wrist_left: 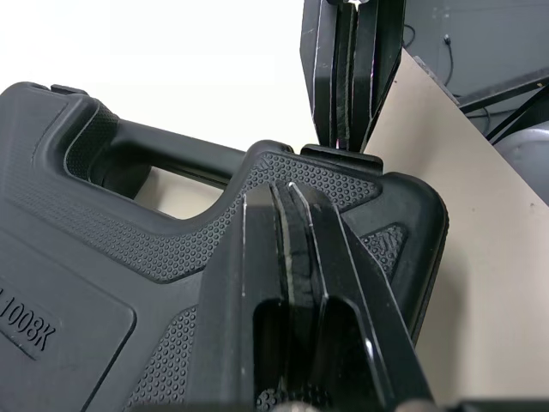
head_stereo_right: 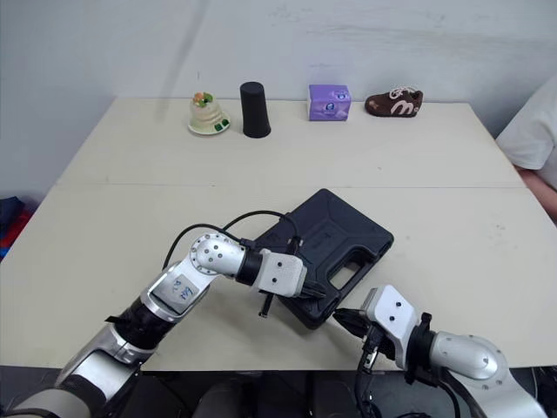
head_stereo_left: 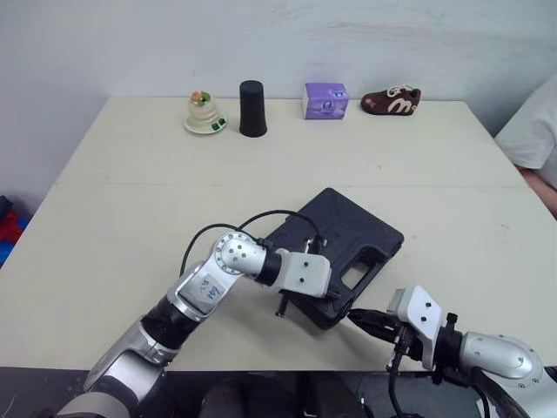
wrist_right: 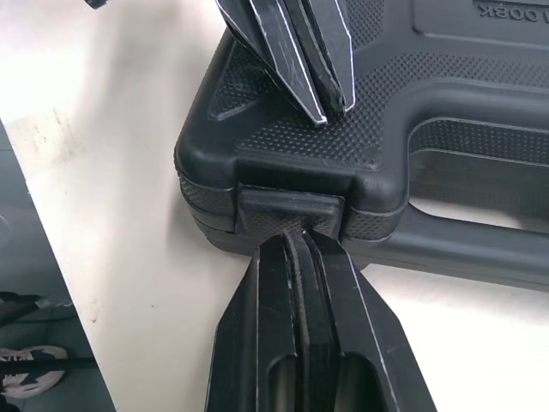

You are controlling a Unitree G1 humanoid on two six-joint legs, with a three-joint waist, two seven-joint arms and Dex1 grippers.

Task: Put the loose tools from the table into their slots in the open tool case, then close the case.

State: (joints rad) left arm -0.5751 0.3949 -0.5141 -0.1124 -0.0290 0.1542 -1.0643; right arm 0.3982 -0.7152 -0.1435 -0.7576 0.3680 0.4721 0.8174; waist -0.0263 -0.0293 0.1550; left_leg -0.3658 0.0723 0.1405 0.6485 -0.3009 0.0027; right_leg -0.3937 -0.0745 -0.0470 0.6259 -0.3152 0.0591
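Observation:
The black tool case (head_stereo_left: 344, 231) lies with its lid down on the table, handle toward the front right. My left gripper (head_stereo_left: 335, 300) is shut, its tips resting on the textured lid corner (wrist_left: 283, 193) by the handle. My right gripper (head_stereo_left: 355, 317) is shut too. It comes in low from the table's front edge, and its tip touches the latch (wrist_right: 290, 209) on the case's front side. In the right wrist view the left gripper (wrist_right: 322, 103) presses on the lid just above that latch.
Along the back of the table stand a small dish with a figurine (head_stereo_left: 204, 113), a black cup (head_stereo_left: 252, 109), a purple box (head_stereo_left: 325, 100) and a brown shoe (head_stereo_left: 392, 101). A person's white sleeve (head_stereo_left: 535, 131) shows at the right edge.

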